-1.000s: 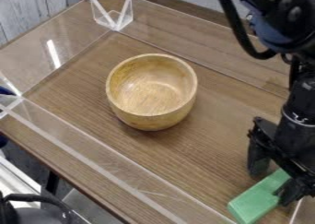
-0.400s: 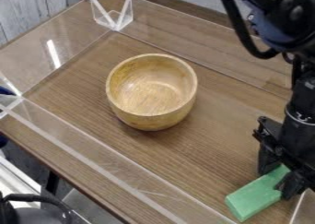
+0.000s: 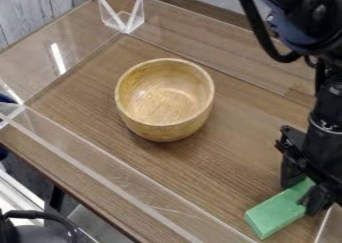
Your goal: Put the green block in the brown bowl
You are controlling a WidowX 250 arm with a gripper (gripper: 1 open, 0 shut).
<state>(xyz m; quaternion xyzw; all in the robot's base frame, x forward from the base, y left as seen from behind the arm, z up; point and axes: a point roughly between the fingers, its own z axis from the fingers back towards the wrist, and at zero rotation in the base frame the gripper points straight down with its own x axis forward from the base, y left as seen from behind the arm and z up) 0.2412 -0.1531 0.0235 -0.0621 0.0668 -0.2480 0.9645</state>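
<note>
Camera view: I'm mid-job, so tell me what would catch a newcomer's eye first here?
The brown bowl stands out first, empty, near the middle of the wooden table. Next comes the green block at the lower right by the table's edge, with the black tool straight down on its far end, shut on it. A clear acrylic barrier lines the table's near edge.

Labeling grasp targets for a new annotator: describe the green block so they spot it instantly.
Start at the wooden table and its round tan brown bowl near the middle, then go to the near right corner under the black gripper. The green block is the flat mint-green bar lying there, one end between the shut fingers. It is the only green thing on the table.
</note>
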